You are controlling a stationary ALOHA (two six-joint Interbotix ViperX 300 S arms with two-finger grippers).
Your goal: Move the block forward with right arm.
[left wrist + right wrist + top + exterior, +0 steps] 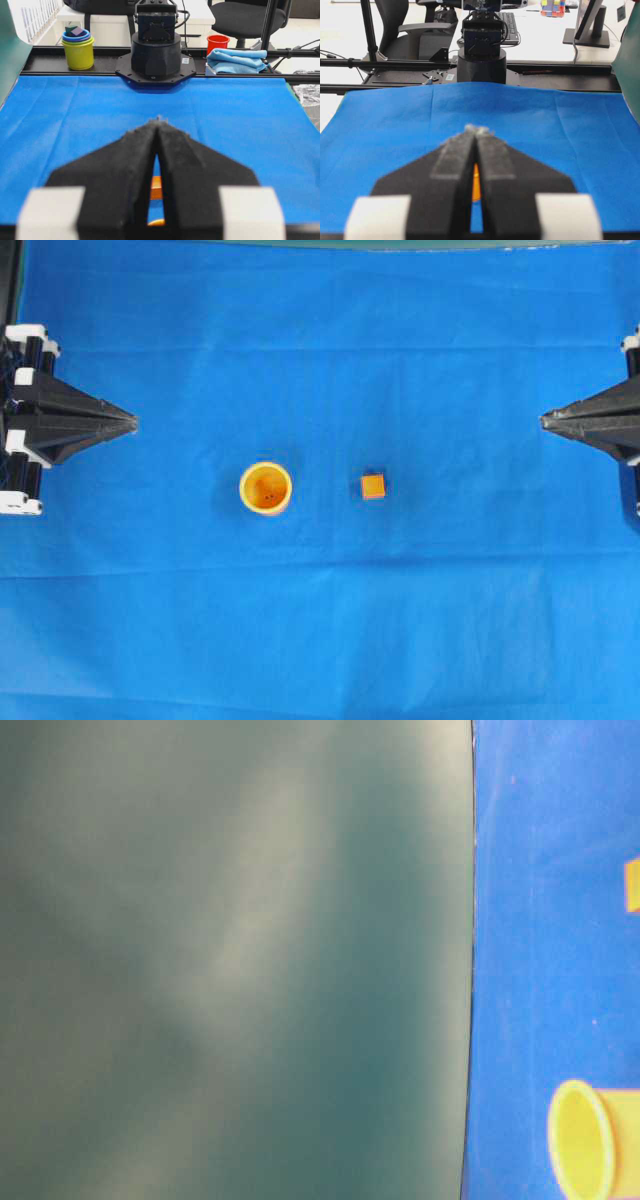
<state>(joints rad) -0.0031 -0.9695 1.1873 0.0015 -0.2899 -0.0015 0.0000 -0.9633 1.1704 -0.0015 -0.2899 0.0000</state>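
Observation:
The block (373,486), a small orange cube, sits on the blue cloth a little right of centre in the overhead view. At table level only its edge (633,885) shows. My right gripper (545,421) is a black pointed wedge at the right edge, shut and empty, well to the block's right and slightly farther back. In the right wrist view its tips (477,130) meet, and an orange strip of the block (476,182) shows through the slit behind them. My left gripper (133,422) is at the left edge, also shut with nothing in it (159,120).
A yellow-orange cup (265,487) stands upright left of the block, about a cup's width away. The blue cloth (450,620) covers the table. A green board (230,960) borders one side. Beyond the table are stacked cups (78,47), a red cup (218,42) and a folded blue cloth (237,59).

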